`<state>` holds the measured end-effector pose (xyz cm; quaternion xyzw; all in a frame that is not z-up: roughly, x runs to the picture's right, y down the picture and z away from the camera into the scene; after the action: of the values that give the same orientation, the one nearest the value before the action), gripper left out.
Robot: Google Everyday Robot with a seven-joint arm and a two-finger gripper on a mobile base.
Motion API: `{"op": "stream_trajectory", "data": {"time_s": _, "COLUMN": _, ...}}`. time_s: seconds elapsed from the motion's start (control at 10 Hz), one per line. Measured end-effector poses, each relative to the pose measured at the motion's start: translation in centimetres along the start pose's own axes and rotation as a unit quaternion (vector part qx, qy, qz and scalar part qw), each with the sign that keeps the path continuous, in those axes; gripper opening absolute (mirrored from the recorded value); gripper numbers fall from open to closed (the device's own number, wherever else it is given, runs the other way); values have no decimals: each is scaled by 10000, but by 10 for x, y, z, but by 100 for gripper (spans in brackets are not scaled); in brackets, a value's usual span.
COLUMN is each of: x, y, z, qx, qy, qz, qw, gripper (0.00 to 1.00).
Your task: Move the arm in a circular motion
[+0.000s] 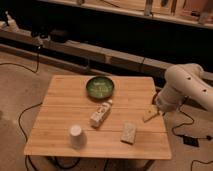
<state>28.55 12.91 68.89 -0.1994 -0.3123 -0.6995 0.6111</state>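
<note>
The cream-white arm (pixel 187 85) reaches in from the right edge and bends down over the right side of the wooden table (pixel 60 125). Its thick rounded segments carry small dark dots. The gripper (pixel 150 115) is the small tan tip at its end, hanging well above the tabletop near the right edge, to the right of the carton and above the sponge.
On the table are a green bowl (pixel 100 88) at the back, a small carton (pixel 101 113) lying in the middle, a white cup (pixel 76 135) at front left and a pale sponge-like block (pixel 129 133) at front right. Cables trail on the floor. A dark shelf runs behind.
</note>
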Motion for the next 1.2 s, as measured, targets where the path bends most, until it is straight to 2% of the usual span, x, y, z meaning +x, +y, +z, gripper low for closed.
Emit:
{"op": "stream_trajectory", "data": {"time_s": 0.2, "x": 48, "y": 30, "z": -7, "qx": -250, "qy": 224, "qz": 388, "qw": 9987, "gripper": 80}}
{"op": "stream_trajectory", "data": {"time_s": 0.6, "x": 143, "y": 45, "z": -34, "qx": -643, "qy": 581, "qz": 616, "qw": 9943, "gripper": 80}}
{"op": "stream_trajectory", "data": {"time_s": 0.8, "x": 186, "y": 26, "z": -45, "qx": -845, "qy": 714, "qz": 471, "qw": 9927, "gripper": 80}}
{"op": "stream_trajectory", "data": {"time_s": 1.0, "x": 221, "y": -14, "z": -45, "qx": -1056, "qy": 778, "qz": 84, "qw": 9913, "gripper": 80}}
{"op": "stream_trajectory", "data": {"time_s": 1.2, "x": 238, "y": -71, "z": -38, "qx": -963, "qy": 808, "qz": -489, "qw": 9909, "gripper": 80}}
